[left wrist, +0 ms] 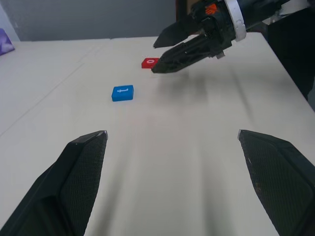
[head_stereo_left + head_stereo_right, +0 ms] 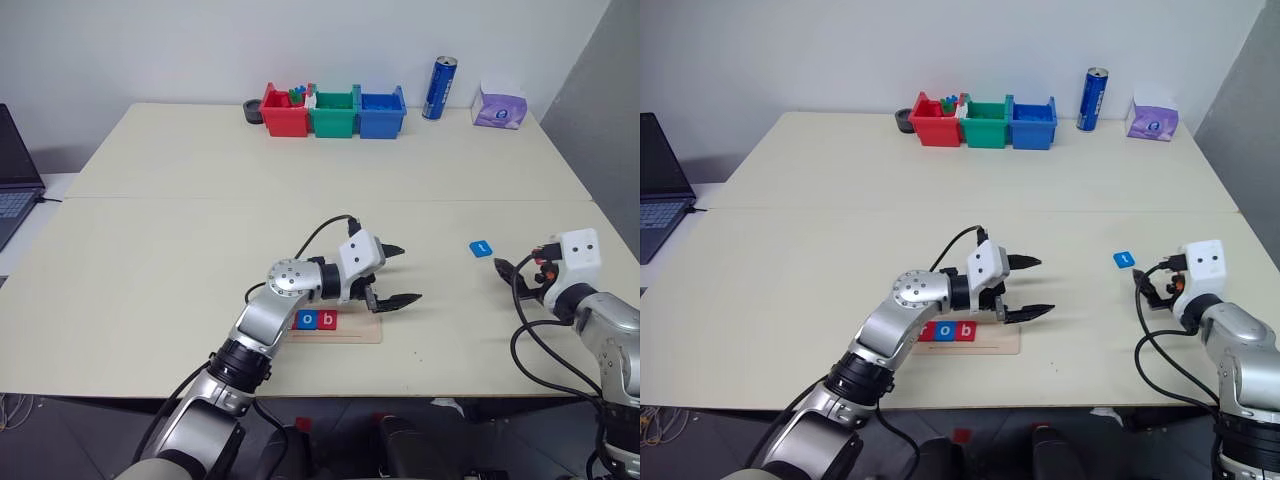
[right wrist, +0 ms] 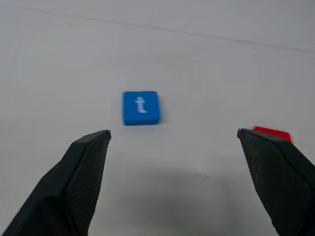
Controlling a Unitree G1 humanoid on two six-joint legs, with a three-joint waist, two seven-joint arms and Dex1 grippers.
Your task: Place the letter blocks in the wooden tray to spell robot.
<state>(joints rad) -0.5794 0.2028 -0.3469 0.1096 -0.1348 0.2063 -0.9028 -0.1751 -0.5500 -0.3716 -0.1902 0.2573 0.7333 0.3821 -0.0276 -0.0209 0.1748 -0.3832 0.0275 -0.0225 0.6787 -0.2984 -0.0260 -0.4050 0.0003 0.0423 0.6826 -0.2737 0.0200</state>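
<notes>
Smooth cream tabletop (image 2: 180, 250) against a plain white wall. Pale-wood tray (image 2: 350, 333) near the front edge, carrying flat square tiles: blue o (image 2: 307, 320), red b (image 2: 327, 320). Blue t tile (image 2: 482, 247) well right of tray, red tile (image 1: 149, 63) beyond. Left gripper (image 2: 395, 274) spread above tray; right gripper (image 2: 510, 272) spread, empty, near t.

The silver left arm bends inward across the robot's front, its white-cased left hand (image 2: 394, 273) pointing toward the robot's right with both black fingers spread wide and empty. The right arm sits out at the right side, its right hand (image 2: 510, 270) likewise spread open, holding nothing.
</notes>
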